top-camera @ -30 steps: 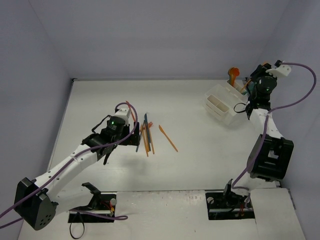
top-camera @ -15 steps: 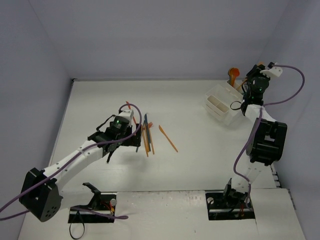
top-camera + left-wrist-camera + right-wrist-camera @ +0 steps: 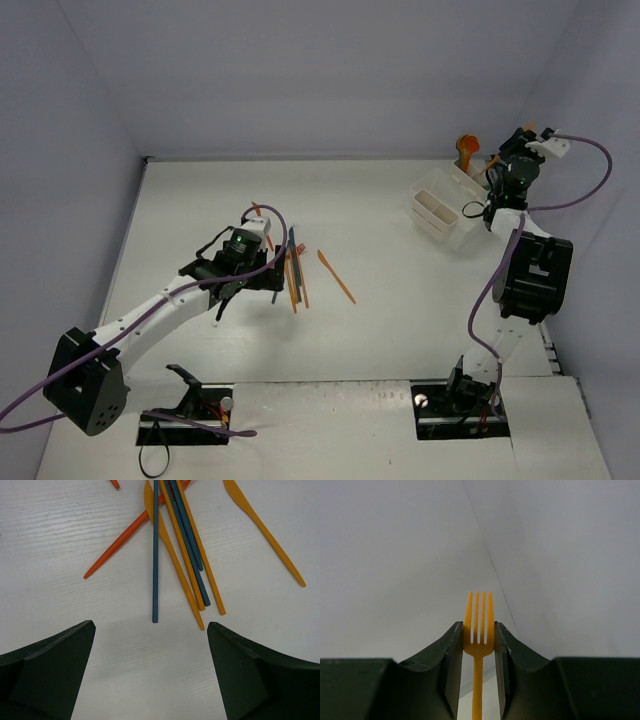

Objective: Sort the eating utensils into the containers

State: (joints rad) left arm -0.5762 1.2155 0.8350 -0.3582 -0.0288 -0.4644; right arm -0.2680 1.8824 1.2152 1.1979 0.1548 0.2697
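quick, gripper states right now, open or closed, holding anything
left gripper: open, holding nothing
right gripper: closed on an orange fork

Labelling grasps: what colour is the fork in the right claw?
Orange; the fork shows best in the right wrist view.

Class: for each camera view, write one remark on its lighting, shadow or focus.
Top external: soft, even light, hardly any shadow on the table. Left wrist: the utensils are sharp, the left end effector nearly black. Right wrist: the orange fork is crisp against plain, featureless walls.
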